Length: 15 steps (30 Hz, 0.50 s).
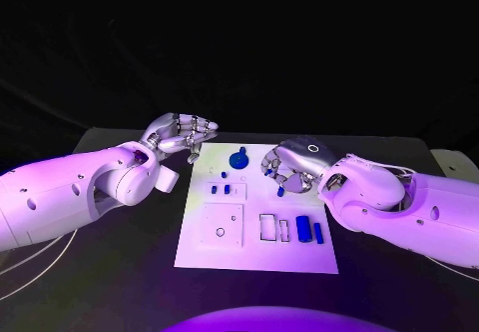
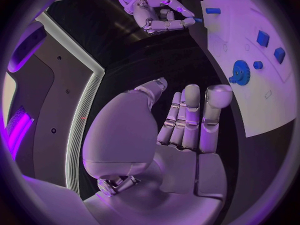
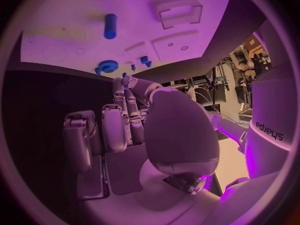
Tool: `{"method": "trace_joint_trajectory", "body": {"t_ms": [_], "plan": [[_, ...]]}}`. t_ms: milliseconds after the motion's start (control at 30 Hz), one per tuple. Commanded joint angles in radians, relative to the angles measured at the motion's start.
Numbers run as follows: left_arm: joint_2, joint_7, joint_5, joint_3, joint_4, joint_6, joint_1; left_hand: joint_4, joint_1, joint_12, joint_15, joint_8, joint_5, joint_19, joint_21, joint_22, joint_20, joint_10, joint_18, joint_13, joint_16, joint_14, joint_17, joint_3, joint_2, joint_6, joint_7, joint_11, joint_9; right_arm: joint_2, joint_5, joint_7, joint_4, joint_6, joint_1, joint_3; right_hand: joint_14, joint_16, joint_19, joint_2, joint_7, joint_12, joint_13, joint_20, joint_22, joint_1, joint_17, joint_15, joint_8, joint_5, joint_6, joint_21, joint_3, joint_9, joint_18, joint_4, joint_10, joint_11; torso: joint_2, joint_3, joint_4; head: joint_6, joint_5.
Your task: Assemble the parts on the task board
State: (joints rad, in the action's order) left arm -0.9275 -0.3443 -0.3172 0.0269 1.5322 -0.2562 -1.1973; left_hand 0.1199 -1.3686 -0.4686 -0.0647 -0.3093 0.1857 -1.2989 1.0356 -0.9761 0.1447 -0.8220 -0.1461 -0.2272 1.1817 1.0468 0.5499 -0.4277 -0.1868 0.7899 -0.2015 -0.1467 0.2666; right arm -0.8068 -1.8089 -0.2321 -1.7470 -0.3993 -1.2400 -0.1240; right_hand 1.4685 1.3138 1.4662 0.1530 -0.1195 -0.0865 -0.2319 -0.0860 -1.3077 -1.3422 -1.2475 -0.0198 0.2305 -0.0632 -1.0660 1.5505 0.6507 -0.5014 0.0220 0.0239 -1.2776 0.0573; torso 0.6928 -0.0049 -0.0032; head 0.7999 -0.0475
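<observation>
The white task board lies in the middle of the table. A blue gear stands near its far edge, with small blue pieces below it and two blue cylinders at the lower right. My right hand hovers over the board's far right part and pinches a small blue peg at its fingertips; the peg also shows in the left wrist view. My left hand hangs off the board's far left corner, its palm empty and fingers loosely bent.
The board has raised frames and recesses on its near half. The black table extends around it. In the right wrist view the gear and one cylinder lie beyond my fingers.
</observation>
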Motion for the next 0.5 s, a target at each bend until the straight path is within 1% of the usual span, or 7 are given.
{"method": "trace_joint_trajectory", "body": {"t_ms": [33, 133, 167, 267, 300, 367, 500], "plan": [[0.005, -0.003, 0.008, -0.001, -0.002, 0.020, 0.000, -0.005, -0.009, -0.006, 0.000, -0.005, 0.004, 0.008, -0.004, 0.001, 0.001, 0.004, 0.009, -0.001, -0.006, -0.006, -0.001, -0.002, -0.002, -0.006, -0.012, 0.000, 0.001, 0.017, 0.013, 0.016, -0.020, -0.005, 0.000, 0.000, 0.041, -0.004, 0.085, -0.002, -0.005, 0.005, 0.000, 0.002, -0.234, 0.008, 0.001, -0.003, 0.007, 0.001, 0.002, -0.003, -0.006, -0.001, -0.014, 0.001, 0.000, -0.004, 0.000, -0.0005, 0.0005, 0.003, -0.028], [0.008, -0.003, 0.009, -0.001, -0.004, 0.021, 0.000, -0.005, -0.009, -0.006, 0.000, -0.005, 0.004, 0.008, -0.004, 0.001, 0.001, 0.004, 0.009, -0.001, -0.006, -0.006, -0.001, -0.002, -0.002, -0.006, -0.012, 0.000, 0.001, 0.039, 0.021, 0.020, -0.022, -0.001, 0.004, -0.003, 0.041, -0.004, 0.084, -0.002, -0.005, 0.005, 0.000, 0.002, -0.232, 0.008, 0.001, -0.003, 0.007, 0.001, 0.002, -0.004, -0.005, -0.001, -0.013, 0.001, 0.000, -0.004, 0.000, -0.0016, -0.0003, 0.008, -0.055], [0.009, -0.002, 0.009, -0.001, -0.005, 0.021, 0.000, -0.005, -0.009, -0.006, 0.000, -0.005, 0.004, 0.008, -0.004, 0.001, 0.001, 0.004, 0.009, -0.001, -0.006, -0.006, -0.001, -0.002, -0.002, -0.006, -0.012, 0.000, 0.001, 0.046, 0.023, 0.022, -0.021, 0.001, 0.006, -0.004, 0.041, -0.004, 0.084, -0.002, -0.005, 0.005, 0.000, 0.002, -0.232, 0.008, 0.001, -0.003, 0.007, 0.001, 0.002, -0.004, -0.005, -0.001, -0.013, 0.001, 0.000, -0.004, 0.000, -0.0018, -0.0012, 0.009, -0.058], [0.015, -0.002, 0.010, -0.001, -0.009, 0.022, 0.000, -0.005, -0.009, -0.006, 0.000, -0.005, 0.004, 0.008, -0.004, 0.001, 0.001, 0.004, 0.009, -0.001, -0.006, -0.006, -0.001, -0.002, -0.002, -0.006, -0.012, 0.000, 0.001, 0.071, 0.032, 0.027, -0.009, 0.004, 0.019, -0.009, 0.041, -0.005, 0.083, -0.003, -0.005, 0.006, 0.000, 0.002, -0.232, 0.008, 0.002, -0.003, 0.007, 0.000, 0.003, -0.005, -0.005, -0.001, -0.013, 0.001, 0.000, -0.004, -0.001, -0.0022, -0.0005, 0.019, -0.073], [0.017, -0.002, 0.010, -0.001, -0.010, 0.023, 0.000, -0.005, -0.009, -0.006, 0.000, -0.005, 0.004, 0.008, -0.004, 0.001, 0.001, 0.004, 0.009, -0.001, -0.006, -0.006, -0.001, -0.002, -0.002, -0.006, -0.012, 0.000, 0.001, 0.076, 0.033, 0.029, -0.005, 0.004, 0.022, -0.010, 0.040, -0.006, 0.083, -0.003, -0.006, 0.006, 0.000, 0.002, -0.230, 0.008, 0.003, -0.003, 0.006, -0.001, 0.004, -0.006, -0.005, -0.001, -0.013, 0.001, 0.001, -0.004, 0.000, -0.0020, 0.0000, 0.019, -0.076], [0.022, -0.002, 0.011, -0.001, -0.014, 0.024, 0.000, -0.005, -0.009, -0.006, 0.000, -0.005, 0.004, 0.008, -0.004, 0.001, 0.001, 0.004, 0.009, -0.001, -0.006, -0.006, -0.001, -0.002, -0.002, -0.006, -0.012, 0.000, 0.001, 0.093, 0.038, 0.033, 0.005, 0.006, 0.036, -0.013, 0.040, -0.006, 0.083, -0.003, -0.006, 0.006, 0.000, 0.002, -0.230, 0.008, 0.003, -0.003, 0.006, -0.001, 0.004, -0.006, -0.005, -0.001, -0.013, 0.001, 0.001, -0.004, 0.000, -0.0018, 0.0001, 0.023, -0.085], [0.032, -0.001, 0.012, -0.001, -0.020, 0.026, 0.000, -0.005, -0.009, -0.009, 0.000, -0.007, 0.004, 0.010, -0.005, 0.002, 0.002, 0.007, 0.009, -0.002, -0.006, -0.007, -0.001, -0.001, -0.001, -0.008, -0.013, -0.001, 0.002, 0.120, 0.045, 0.040, 0.020, 0.013, 0.062, -0.018, 0.040, -0.006, 0.083, -0.004, -0.006, 0.007, -0.001, 0.002, -0.231, 0.008, 0.004, -0.003, 0.006, -0.001, 0.004, -0.005, -0.005, -0.002, -0.013, 0.001, 0.002, -0.003, 0.001, 0.0000, -0.0015, 0.031, -0.109]]}}
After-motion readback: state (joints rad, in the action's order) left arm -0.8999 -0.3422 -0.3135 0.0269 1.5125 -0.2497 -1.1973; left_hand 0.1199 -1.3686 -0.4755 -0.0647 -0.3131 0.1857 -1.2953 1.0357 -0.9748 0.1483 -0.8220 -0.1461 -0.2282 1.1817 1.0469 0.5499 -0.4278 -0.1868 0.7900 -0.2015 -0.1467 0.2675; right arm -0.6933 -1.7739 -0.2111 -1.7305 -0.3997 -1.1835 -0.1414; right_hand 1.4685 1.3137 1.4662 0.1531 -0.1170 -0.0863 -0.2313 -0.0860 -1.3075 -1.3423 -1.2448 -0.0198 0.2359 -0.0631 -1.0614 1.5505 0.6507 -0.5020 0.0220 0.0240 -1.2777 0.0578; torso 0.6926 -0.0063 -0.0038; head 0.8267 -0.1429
